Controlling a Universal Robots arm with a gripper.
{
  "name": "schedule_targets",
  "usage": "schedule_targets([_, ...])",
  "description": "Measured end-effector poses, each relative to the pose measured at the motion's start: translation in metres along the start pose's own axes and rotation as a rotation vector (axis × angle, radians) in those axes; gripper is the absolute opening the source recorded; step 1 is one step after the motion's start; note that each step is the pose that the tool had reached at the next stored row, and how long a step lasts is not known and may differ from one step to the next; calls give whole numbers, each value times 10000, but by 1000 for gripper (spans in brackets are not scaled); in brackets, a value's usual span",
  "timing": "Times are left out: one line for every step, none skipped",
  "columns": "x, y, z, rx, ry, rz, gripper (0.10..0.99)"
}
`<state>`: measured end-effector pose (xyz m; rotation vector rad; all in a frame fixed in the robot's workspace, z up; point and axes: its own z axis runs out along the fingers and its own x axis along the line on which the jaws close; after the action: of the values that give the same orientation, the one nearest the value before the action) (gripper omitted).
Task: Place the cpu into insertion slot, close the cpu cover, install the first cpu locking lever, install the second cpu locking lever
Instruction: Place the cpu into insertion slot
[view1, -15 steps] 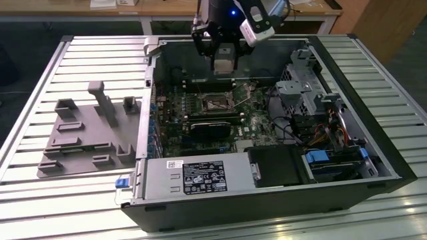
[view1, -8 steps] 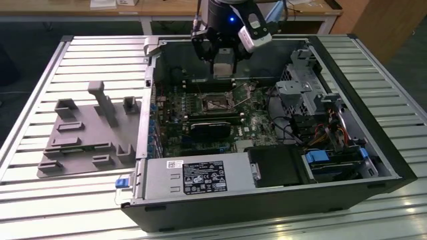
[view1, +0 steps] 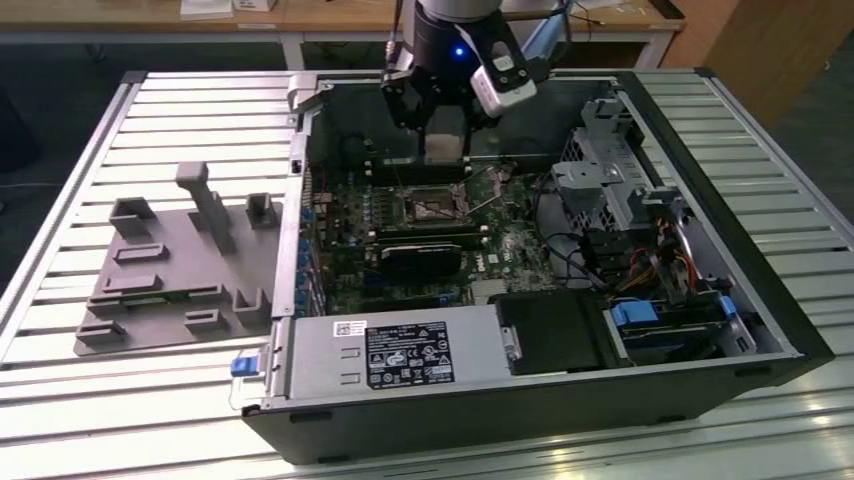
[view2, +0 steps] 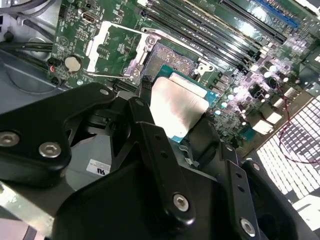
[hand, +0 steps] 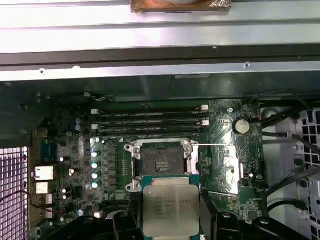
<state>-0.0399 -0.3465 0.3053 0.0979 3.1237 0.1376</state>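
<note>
Upper centre, exterior view: we see the gripper (view1: 445, 158) clamped on the cpu (hand: 170, 210), held flat, presumably to suit the uncovered insertion slot (hand: 161, 162).

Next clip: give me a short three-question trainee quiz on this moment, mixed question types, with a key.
1. True or false: the cpu already sits in the insertion slot.
2. The claw is: A) open, B) shut on the cpu, C) shut on a cable.
3. Fill in: the cpu cover stands ____ (open or closed).
Key: 1 false, it hangs above the slot; 2 B; 3 open.
</note>
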Motion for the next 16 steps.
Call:
schedule_targets([0, -1, 16, 1, -4, 46, 541])
schedule_targets([1, -2, 28, 2, -12, 130, 541])
schedule_targets([1, -3, 39, 3, -25, 280, 541])
schedule_targets([1, -4, 50, 5, -41, 459, 541])
schedule_targets([1, -5, 60, 7, -57, 638, 541])
schedule_targets([1, -6, 70, 9, -73, 816, 541])
schedule_targets([2, -7, 80, 12, -88, 997, 541])
schedule_targets([2, -8, 90, 12, -104, 1174, 541])
schedule_targets([2, -9, 99, 15, -122, 1371, 541])
schedule_targets([2, -9, 106, 17, -137, 1549, 541])
schedule_targets([2, -10, 113, 20, -153, 1729, 541])
schedule_targets([2, -10, 119, 22, -168, 1902, 541])
schedule_targets([2, -11, 125, 26, -185, 2081, 541])
schedule_targets([2, -12, 131, 28, -201, 2266, 541])
schedule_targets([2, -12, 137, 30, -217, 2444, 541])
schedule_targets([2, -13, 143, 33, -234, 2641, 541])
